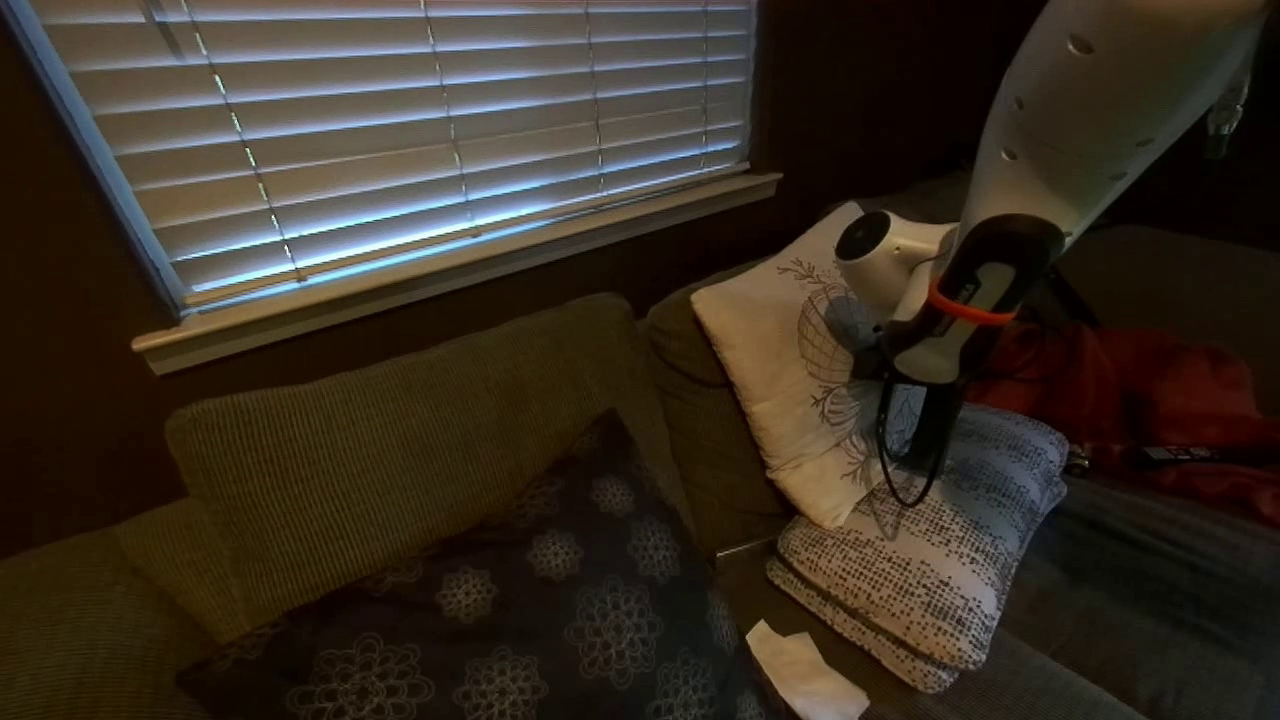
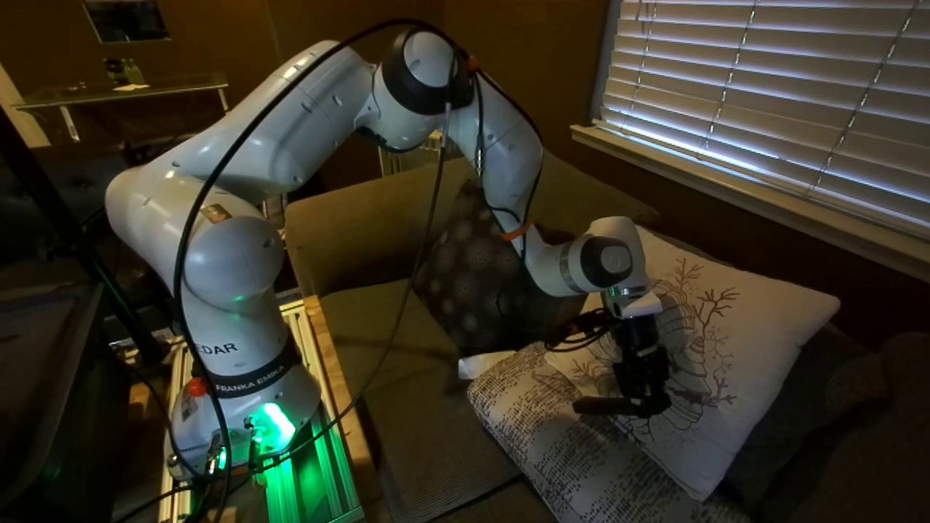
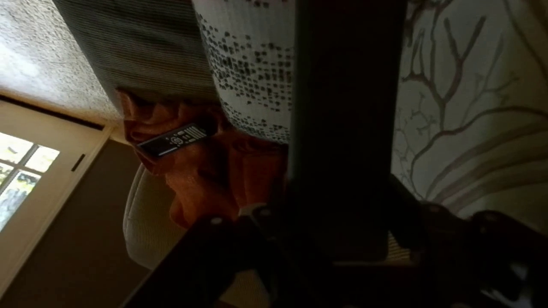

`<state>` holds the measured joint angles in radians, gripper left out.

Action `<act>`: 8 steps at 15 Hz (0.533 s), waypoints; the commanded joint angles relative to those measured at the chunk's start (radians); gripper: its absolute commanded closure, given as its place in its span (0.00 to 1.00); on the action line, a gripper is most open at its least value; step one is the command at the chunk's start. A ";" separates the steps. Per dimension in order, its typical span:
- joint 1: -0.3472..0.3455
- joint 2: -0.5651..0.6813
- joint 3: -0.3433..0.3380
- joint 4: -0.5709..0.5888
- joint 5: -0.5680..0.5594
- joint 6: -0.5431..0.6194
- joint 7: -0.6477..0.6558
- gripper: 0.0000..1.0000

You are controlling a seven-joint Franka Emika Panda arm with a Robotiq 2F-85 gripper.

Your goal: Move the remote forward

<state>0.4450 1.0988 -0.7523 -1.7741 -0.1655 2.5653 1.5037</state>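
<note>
remote [image 3: 346, 111] — clamped in the pincer [image 2: 646, 399]

From far off, I see the remote [image 2: 601, 406] in an exterior view as a slim, dark bar with straight sides. My gripper [image 2: 649, 402] pinches it at the right, and the rest sticks out to the left. It is almost level, above the dotted cushion [image 2: 523, 407] and near the white cushion [image 2: 770, 327]. I can't tell if it touches them. In the wrist view it is black, too dark to show me any buttons.
</note>
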 commanded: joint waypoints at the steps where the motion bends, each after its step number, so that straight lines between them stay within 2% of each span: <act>1: 0.053 0.070 -0.031 0.055 -0.085 -0.091 0.101 0.68; 8: 0.163 0.189 -0.079 0.136 -0.253 -0.230 0.378 0.68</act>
<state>0.5631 1.2250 -0.7927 -1.6864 -0.3396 2.3868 1.7602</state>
